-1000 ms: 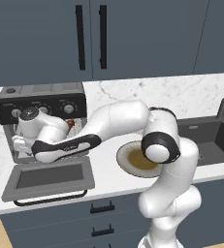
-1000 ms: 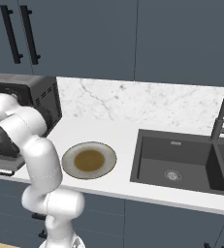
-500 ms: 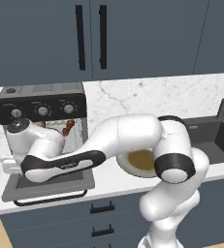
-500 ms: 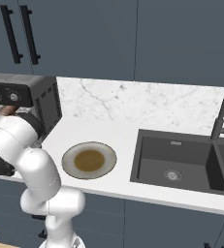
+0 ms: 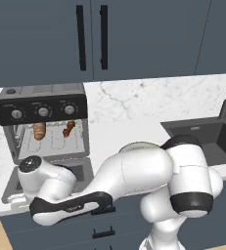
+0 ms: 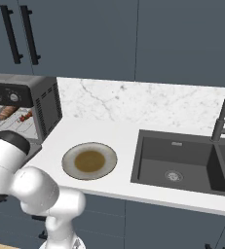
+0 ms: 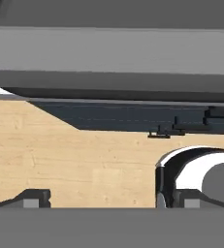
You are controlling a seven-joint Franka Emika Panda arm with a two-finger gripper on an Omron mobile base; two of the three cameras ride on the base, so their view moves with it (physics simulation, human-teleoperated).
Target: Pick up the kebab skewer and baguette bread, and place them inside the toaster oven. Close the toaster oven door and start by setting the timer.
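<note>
Glossy white arm (image 5: 134,171), dark joints

We're looking at a grey slab (image 7: 108,55) across the top, dark navy cabinet fronts (image 7: 133,118) under it, light wood floor (image 7: 70,160) below. Jaws sit spread wide at the bottom corners.

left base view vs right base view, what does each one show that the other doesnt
Left base view alone: the toaster oven door folded down flat, and all three knobs across the black panel. Right base view alone: the whole plate on the counter, and the whole sink basin with its drain. Both share the toaster oven, with the baguette bread and kebab skewer on its rack, plus the faucet.
</note>
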